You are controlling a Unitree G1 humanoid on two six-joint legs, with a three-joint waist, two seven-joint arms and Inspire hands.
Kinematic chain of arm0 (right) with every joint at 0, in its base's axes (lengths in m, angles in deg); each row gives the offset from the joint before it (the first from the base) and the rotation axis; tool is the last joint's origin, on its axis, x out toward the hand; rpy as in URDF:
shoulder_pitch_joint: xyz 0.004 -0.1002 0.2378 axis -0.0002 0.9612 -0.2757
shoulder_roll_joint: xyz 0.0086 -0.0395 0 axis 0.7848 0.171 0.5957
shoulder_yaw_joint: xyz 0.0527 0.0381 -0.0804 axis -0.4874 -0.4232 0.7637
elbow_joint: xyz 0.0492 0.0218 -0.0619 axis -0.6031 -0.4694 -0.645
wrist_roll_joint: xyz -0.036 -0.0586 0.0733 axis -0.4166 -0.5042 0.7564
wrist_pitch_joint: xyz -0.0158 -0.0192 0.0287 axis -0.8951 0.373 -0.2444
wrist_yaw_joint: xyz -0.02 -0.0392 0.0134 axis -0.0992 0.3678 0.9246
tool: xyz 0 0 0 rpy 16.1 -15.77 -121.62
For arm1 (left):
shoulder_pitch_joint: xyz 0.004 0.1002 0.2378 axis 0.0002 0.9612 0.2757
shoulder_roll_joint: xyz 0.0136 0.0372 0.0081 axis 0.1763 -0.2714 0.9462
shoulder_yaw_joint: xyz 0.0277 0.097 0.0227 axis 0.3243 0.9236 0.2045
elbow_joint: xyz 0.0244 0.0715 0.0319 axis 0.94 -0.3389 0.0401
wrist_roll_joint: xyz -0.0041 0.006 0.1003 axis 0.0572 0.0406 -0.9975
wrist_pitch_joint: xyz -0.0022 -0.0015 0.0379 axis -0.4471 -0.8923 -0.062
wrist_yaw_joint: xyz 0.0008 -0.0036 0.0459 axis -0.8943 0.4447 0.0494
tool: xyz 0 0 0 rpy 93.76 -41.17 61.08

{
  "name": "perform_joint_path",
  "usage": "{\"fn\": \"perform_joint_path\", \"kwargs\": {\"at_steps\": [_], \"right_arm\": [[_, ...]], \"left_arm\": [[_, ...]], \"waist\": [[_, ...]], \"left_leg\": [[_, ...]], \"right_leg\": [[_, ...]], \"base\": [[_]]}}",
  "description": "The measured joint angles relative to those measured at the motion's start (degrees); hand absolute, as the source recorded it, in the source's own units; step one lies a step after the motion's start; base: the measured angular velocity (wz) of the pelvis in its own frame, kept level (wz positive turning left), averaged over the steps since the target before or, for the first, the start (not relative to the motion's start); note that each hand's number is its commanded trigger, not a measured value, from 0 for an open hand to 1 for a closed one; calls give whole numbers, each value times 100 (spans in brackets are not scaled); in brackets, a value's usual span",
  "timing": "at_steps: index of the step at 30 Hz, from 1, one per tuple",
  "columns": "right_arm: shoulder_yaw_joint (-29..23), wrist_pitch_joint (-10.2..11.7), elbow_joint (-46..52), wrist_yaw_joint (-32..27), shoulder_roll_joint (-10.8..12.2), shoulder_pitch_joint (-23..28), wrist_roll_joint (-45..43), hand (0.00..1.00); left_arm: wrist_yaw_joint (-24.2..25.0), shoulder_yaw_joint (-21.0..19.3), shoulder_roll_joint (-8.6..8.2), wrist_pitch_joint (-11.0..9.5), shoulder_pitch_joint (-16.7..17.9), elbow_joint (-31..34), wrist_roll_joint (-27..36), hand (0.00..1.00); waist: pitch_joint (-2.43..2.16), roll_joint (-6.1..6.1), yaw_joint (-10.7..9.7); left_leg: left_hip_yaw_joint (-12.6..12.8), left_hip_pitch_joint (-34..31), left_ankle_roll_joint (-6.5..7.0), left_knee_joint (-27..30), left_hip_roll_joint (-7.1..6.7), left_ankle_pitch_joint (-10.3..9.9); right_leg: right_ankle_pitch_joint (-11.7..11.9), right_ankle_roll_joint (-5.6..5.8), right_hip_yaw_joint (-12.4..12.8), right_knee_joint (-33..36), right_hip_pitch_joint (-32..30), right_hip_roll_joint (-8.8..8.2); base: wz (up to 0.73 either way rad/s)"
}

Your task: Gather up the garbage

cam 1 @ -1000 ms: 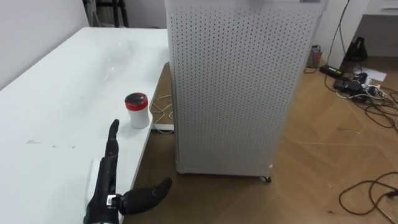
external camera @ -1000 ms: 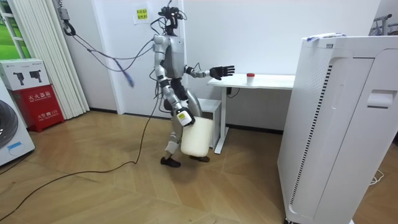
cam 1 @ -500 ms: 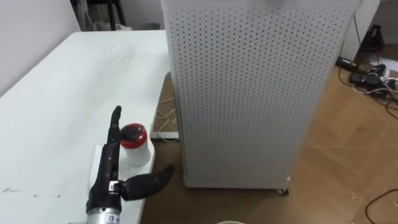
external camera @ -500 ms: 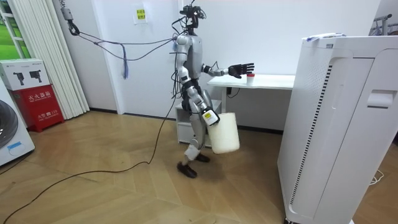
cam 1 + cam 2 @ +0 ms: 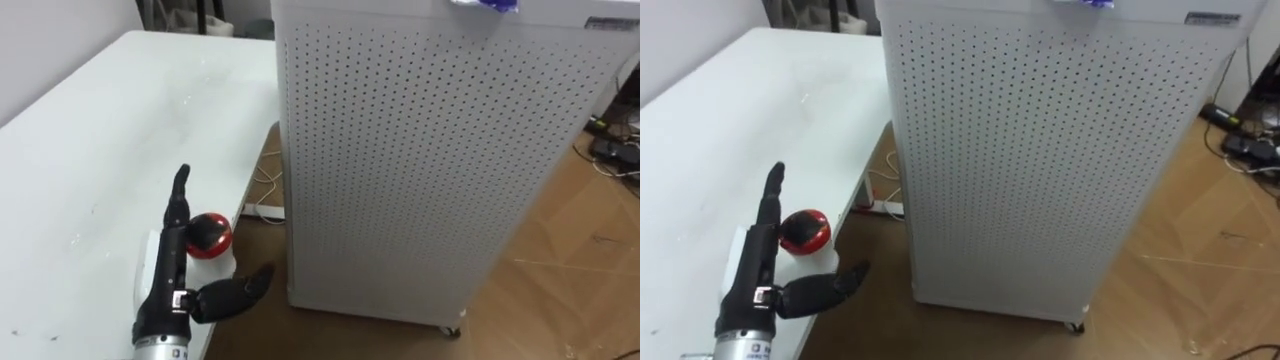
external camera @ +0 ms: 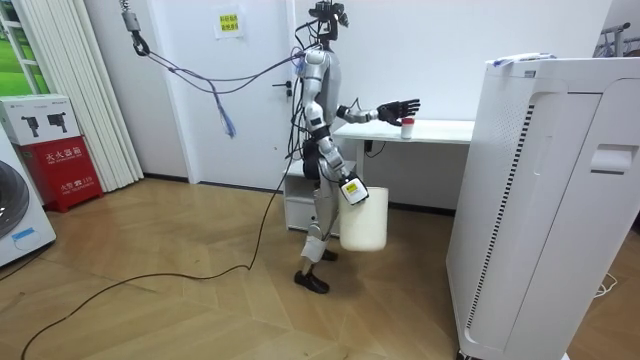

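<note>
One step closer, left robot hand (image 5: 165, 288) is beside the cup (image 5: 208, 236).

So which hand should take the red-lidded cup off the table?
Left. The left hand is over the white table, fingers open beside the red-lidded cup; the right hand is down by the white bin.

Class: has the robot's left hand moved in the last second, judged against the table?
Yes: left hand moved to the room view's right, over the white table, beside the red-lidded cup.

A lab-like test room — white desk (image 6: 445, 131); red extinguisher box (image 6: 60, 170); loose cables (image 5: 1245, 145) on wooden floor (image 6: 150, 320).
</note>
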Motion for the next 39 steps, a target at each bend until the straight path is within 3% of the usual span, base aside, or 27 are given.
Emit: {"fn": "perform_joint_path", "kwargs": {"at_steps": [5, 17, 21, 26, 33, 39], "right_arm": [[2, 0, 34, 147, -1, -7, -6, 100], [1, 12, -55, 315, -7, 57, -11, 100], [1, 21, -54, 338, -7, 101, -10, 100], [4, 121, -42, 340, -8, 110, -7, 100], [6, 131, 131, 272, -39, 107, -4, 100], [67, 131, 140, 257, -41, 134, -11, 100]], "left_arm": [[-44, -11, 59, -3, 60, 199, -303, 0], [-140, -20, 105, -3, 438, 199, -250, 0], [-140, -31, 108, -3, 518, 198, -249, 0], [-135, -32, 150, -3, 525, 198, -245, 0], [-115, -34, 155, -3, 525, 189, -238, 0], [-120, -4, 153, 6, 552, -257, 546, 0]], "waist": [[-9, -62, 86], [-6, -53, 72], [-9, -86, 83], [12, -212, 94], [12, -224, 91], [5, -192, 69]], "left_leg": [[-59, 91, 0, -85, -1, 0], [-310, 296, -26, -315, -8, 16], [-321, 385, -33, -395, 7, 20], [-340, 459, -57, -410, 16, 35], [-309, 416, -57, -406, 15, 35], [-345, 585, -58, -431, 19, 35]], "right_leg": [[6, 4, -72, -246, 204, 27], [16, 8, -185, -568, 517, 77], [18, 5, -146, -657, 611, 110], [18, 4, -140, -754, 723, 135], [21, -2, -137, -752, 684, 137], [22, -2, -141, -750, 790, 134]], "base": [[9], [9], [1], [0], [0], [-6]]}}
